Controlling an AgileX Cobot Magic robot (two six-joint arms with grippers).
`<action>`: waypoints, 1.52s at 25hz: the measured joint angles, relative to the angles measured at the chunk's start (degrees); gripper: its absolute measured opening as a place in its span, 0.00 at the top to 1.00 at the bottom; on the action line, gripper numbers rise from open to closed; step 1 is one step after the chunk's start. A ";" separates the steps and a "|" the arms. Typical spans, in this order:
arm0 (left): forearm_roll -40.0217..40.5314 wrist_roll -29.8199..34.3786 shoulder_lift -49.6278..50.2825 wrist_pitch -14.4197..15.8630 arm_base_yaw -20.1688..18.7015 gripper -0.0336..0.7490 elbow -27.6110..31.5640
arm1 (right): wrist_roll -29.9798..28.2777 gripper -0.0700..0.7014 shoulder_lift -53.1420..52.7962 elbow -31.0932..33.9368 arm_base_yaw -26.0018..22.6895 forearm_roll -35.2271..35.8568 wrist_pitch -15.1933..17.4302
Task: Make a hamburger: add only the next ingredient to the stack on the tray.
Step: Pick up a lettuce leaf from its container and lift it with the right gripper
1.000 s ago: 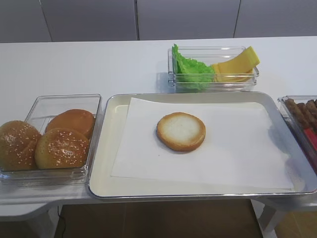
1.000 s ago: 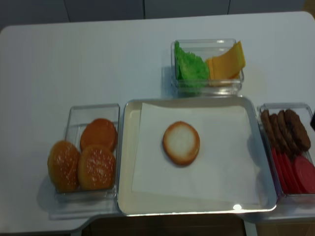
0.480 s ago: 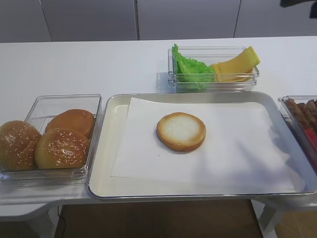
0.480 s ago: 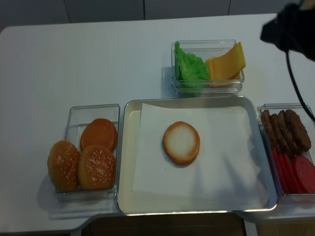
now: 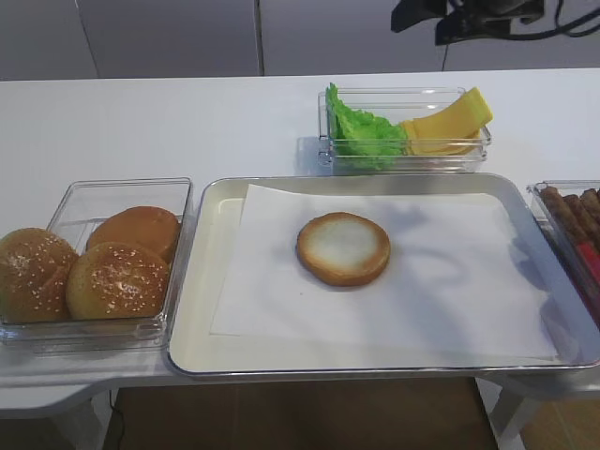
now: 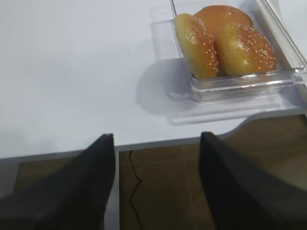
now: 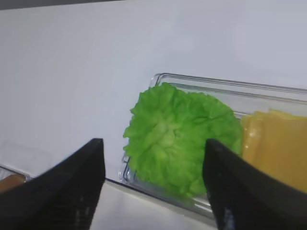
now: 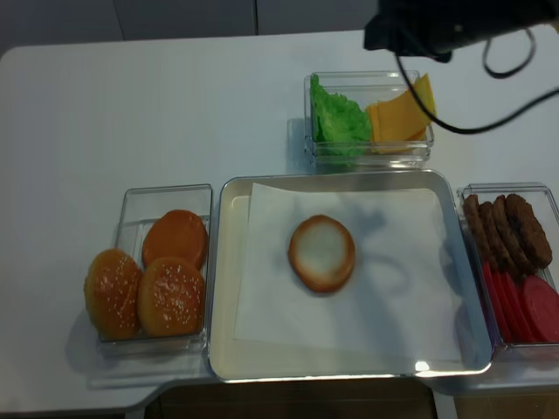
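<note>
Jaws of right gripper (image 7: 153,191) spread wide, empty, hovering above lettuce leaf (image 7: 180,136); left gripper (image 6: 156,191) jaws apart too, nothing between.

Near to far: silver tray (image 5: 211,281) w/ white paper sheet (image 5: 469,281) at bench (image 5: 141,122) front edge, bun half (image 5: 343,247) cut face up near paper's middle. Clear box of sesame buns (image 5: 112,279) just beside tray on left; box w/ patties (image 8: 511,229) and red slices on right. Behind tray, clear box (image 5: 405,94): lettuce in its left part, leaning on wall; cheese slices (image 5: 450,124) in right part. Right arm (image 8: 437,22) dark, above far bench over that box.
</note>
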 joint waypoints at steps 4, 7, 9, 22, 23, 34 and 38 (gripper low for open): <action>-0.06 0.00 0.00 0.00 0.00 0.43 0.00 | -2.37 0.29 7.11 -6.29 1.44 1.77 1.63; -0.06 0.00 0.00 0.00 0.00 0.43 0.00 | -3.17 0.29 11.66 -10.72 2.52 2.78 2.99; -0.06 0.00 0.00 0.00 0.00 0.43 0.00 | -4.25 0.29 14.38 -12.86 3.20 4.20 3.93; -0.06 0.00 0.00 0.00 0.00 0.43 0.00 | -5.80 0.35 21.04 -15.66 4.08 7.18 5.86; -0.06 0.00 0.00 0.00 0.00 0.43 0.00 | -5.84 0.37 21.04 -15.66 4.08 7.18 5.96; -0.06 0.00 0.00 0.00 0.00 0.43 0.00 | -5.84 0.77 21.04 -15.79 4.08 7.18 6.60; -0.06 0.00 0.00 0.00 0.00 0.43 0.00 | -5.84 0.85 21.04 -15.79 4.08 7.18 6.72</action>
